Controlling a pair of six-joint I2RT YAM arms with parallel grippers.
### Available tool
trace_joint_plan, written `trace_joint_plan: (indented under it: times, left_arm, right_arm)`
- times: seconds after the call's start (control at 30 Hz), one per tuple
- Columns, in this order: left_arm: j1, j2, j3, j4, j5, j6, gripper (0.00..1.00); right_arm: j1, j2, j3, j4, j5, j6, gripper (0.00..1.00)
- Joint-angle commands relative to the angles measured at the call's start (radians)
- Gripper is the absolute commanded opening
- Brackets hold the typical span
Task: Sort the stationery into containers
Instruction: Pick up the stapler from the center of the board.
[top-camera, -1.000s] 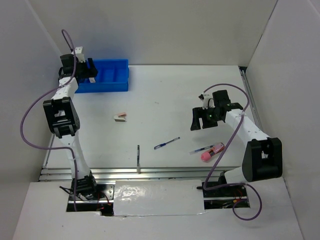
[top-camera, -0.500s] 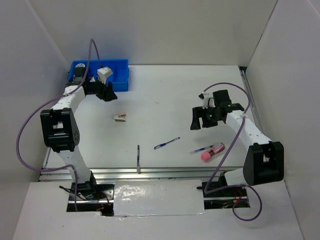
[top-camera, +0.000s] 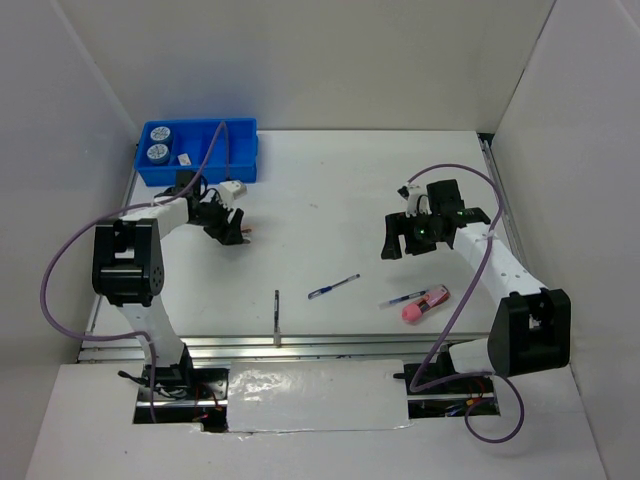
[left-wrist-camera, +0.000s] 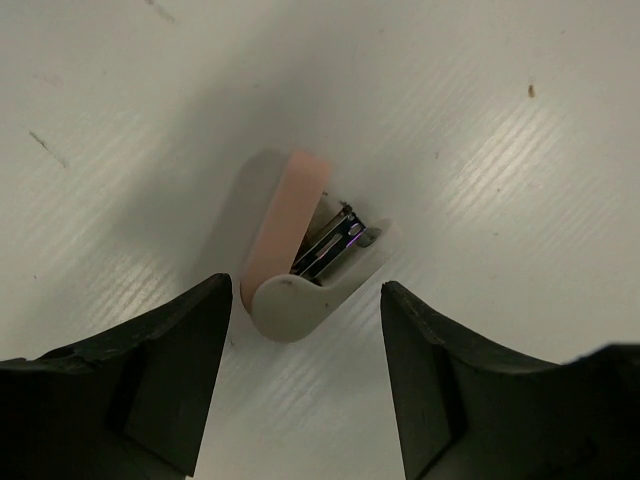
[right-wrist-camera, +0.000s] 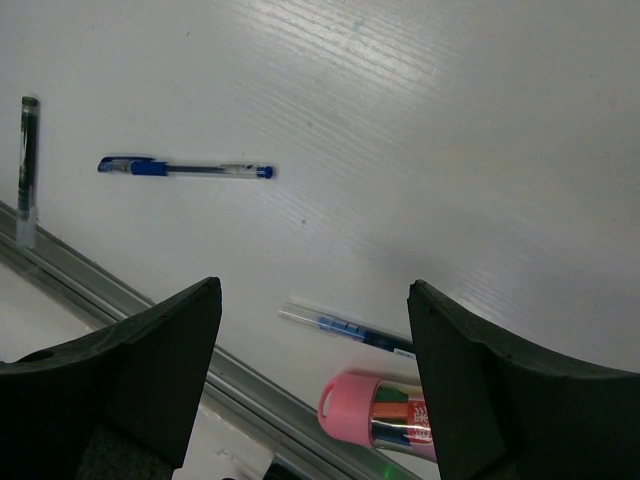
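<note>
While the left gripper (left-wrist-camera: 305, 310) hangs low over the table (top-camera: 330, 190) with its jaws spread wide, a small pink-and-white stapler (left-wrist-camera: 300, 250) lies flat between the fingers (left-wrist-camera: 170, 380). It sits nearer one pad, and I can make out no contact. It looks light and rigid, smooth plastic that could skid or twist under a lopsided pinch. Its mouth gapes a little, metal showing, so I would close on the rounded hinge end, where a squeeze cannot fold it shut.

Behind the arm, the blue tray (top-camera: 240, 160) stands in the far left corner with two tape rolls (top-camera: 157, 142) already in one compartment. Across the table the right gripper (top-camera: 405, 240) hovers, likewise wide and empty, above a blue pen (right-wrist-camera: 185, 169), a second pen (right-wrist-camera: 345, 328) and the pink tube (right-wrist-camera: 385, 412). A thin dark stick (top-camera: 277, 315) lies near the front edge.
</note>
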Motion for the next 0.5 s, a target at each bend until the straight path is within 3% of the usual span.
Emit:
trace_joint_plan:
  times: [0.0,0.27,0.47]
  left_arm:
    - [-0.005,-0.043,-0.019,0.078,-0.053,-0.023,0.72]
    - [-0.008,-0.011,0.068,0.053,-0.012,-0.047,0.65]
    - [-0.010,0.026,0.120,-0.005,0.003,-0.014,0.72]
  right_arm:
    - [0.008,-0.023,0.003,0.000,-0.004,-0.003,0.81]
    - [0.008,-0.029,-0.006,0.004,-0.001,-0.004,0.81]
    - [0.011,-0.034,-0.008,-0.001,0.003,-0.007,0.81]
